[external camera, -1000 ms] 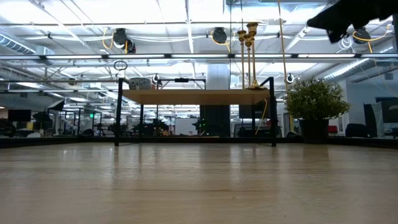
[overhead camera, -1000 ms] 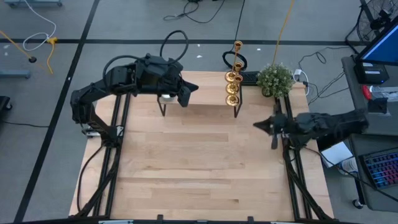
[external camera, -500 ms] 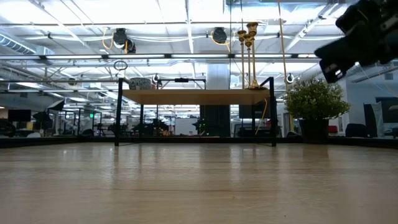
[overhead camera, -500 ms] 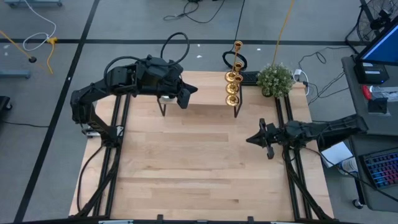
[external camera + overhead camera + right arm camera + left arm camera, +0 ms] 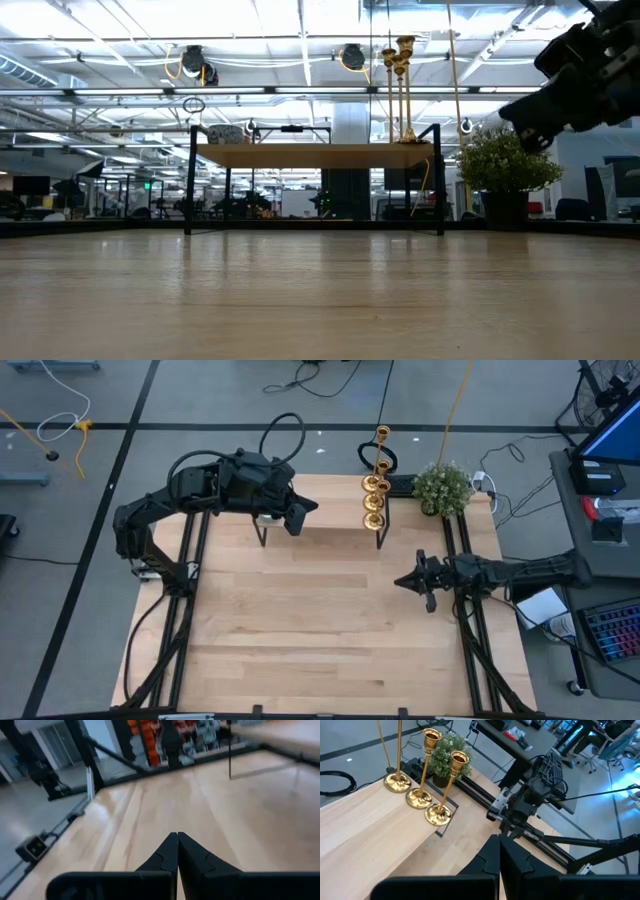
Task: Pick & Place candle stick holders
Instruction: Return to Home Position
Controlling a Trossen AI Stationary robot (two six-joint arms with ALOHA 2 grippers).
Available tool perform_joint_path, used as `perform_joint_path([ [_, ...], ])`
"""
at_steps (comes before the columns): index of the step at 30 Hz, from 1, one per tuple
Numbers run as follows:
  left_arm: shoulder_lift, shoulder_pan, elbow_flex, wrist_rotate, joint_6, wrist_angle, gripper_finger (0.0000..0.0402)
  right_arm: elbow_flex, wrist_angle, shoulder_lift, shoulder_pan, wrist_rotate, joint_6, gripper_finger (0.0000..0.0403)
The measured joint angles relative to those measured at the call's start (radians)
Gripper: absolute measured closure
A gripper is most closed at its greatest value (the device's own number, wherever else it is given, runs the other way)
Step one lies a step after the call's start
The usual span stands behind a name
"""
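Note:
Three gold candlestick holders point(image 5: 374, 500) stand on their round bases in a row on the right end of a raised wooden shelf point(image 5: 330, 495) at the table's far side. They also show in the left wrist view point(image 5: 420, 795) and the low view point(image 5: 402, 90). My left gripper point(image 5: 303, 510) is shut and empty, above the shelf's left part, well left of the holders; its shut fingers show in its wrist view point(image 5: 498, 855). My right gripper point(image 5: 403, 581) is shut and empty, above the table's right side, nearer than the shelf; it also shows in the low view point(image 5: 520, 108) and its wrist view point(image 5: 177, 852).
A small potted plant point(image 5: 441, 487) stands at the far right corner beside the shelf. A mottled grey-white bowl-like thing sits on the shelf's left end, partly under my left arm. Bare wooden table top point(image 5: 300, 620) stretches in front of the shelf. Black frame rails point(image 5: 480, 650) run along both sides.
My right gripper has come down and gone toward the table's near edge and a little left, its arm stretching out lower over the table. Its fingers stay shut.

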Motion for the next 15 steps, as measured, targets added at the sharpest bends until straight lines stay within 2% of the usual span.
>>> perform_joint_path([
  [4, 0.000, 0.001, 0.000, 0.003, -0.001, 0.000, 0.0401, -0.002, 0.053, -0.003, -0.109, -0.100, -0.019, 0.0403],
  [7, 0.000, 0.001, 0.000, 0.003, -0.001, 0.000, 0.0401, -0.002, 0.031, -0.002, -0.191, -0.167, -0.029, 0.0403],
  [11, 0.000, 0.001, 0.000, 0.003, -0.002, 0.000, 0.0401, -0.004, 0.007, -0.002, -0.281, -0.219, -0.028, 0.0403],
  [15, 0.000, 0.001, 0.000, 0.003, -0.002, 0.000, 0.0401, -0.004, 0.016, -0.002, -0.321, -0.254, -0.012, 0.0403],
])
